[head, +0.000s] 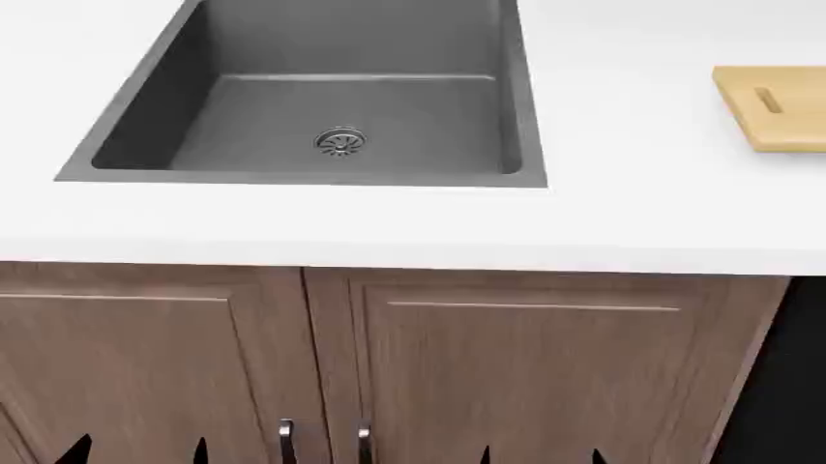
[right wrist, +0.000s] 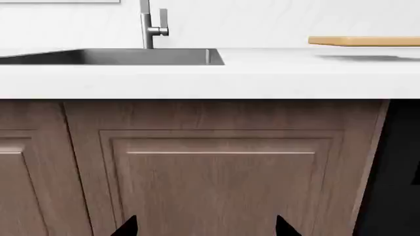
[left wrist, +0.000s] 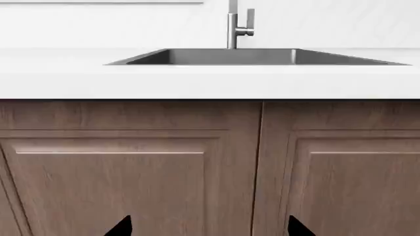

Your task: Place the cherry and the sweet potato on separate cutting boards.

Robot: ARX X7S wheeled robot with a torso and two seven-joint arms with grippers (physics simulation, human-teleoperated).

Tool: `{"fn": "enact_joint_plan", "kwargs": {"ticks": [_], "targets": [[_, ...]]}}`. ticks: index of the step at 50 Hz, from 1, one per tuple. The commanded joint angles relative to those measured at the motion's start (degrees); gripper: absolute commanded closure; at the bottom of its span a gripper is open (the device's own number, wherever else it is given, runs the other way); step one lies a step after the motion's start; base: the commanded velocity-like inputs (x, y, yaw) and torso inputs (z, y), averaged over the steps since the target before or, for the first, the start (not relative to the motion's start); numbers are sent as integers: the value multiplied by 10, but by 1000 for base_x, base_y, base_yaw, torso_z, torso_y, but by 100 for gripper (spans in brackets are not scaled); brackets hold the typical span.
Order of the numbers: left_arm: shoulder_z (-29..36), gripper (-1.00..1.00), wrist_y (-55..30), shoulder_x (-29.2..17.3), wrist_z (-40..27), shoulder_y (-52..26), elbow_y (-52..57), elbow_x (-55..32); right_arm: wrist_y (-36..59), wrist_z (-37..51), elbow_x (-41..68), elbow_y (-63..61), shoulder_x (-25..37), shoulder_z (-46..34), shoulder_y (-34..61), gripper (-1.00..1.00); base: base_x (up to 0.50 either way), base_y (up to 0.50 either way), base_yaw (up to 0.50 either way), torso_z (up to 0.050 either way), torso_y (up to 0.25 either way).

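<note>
Closest are the brown cabinet doors point(head: 516, 367) under the white counter point(head: 387, 227). Both grippers sit low before those doors, the left gripper point(left wrist: 208, 227) and right gripper point(right wrist: 204, 226) spread wide, holding nothing. Behind the counter edge lies the gray sink point(head: 342, 97) with its faucet point(left wrist: 237, 27). Right of the sink rests one cutting board point(head: 779, 104), with bare counter between them.

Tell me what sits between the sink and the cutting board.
Nothing: only bare white countertop separates the sink from the cutting board, seen in the head view.
</note>
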Motion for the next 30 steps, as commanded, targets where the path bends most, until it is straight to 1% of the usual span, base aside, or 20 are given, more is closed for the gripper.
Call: {"fn": "enact_joint_plan", "kwargs": {"ticks": [1,18,23,24,25,30], "targets": [[13,-100,1,-8,-8,1,-3,-12,5,8,15,-7,8,-12,0,-100,0,0,0,0,0],[40,-100,-5,-35,-41,2,3,-32,-13,21,57,2,33,-42,3,-100,0,0,0,0,0],[49,-100,-26,-39,-49,-3,-3,-27,-15,23,62,8,37,-50,4,-100,0,0,0,0,0],[49,-100,-26,-39,-49,-3,-3,-27,-15,23,62,8,37,-50,4,-100,0,0,0,0,0],[14,-100,-26,-7,-2,-1,-4,4,-11,-15,30,6,5,-12,2,-100,0,0,0,0,0],[25,-100,-30,-18,-19,-3,-5,-6,-17,-1,37,6,19,-27,1,-100,0,0,0,0,0]]}}
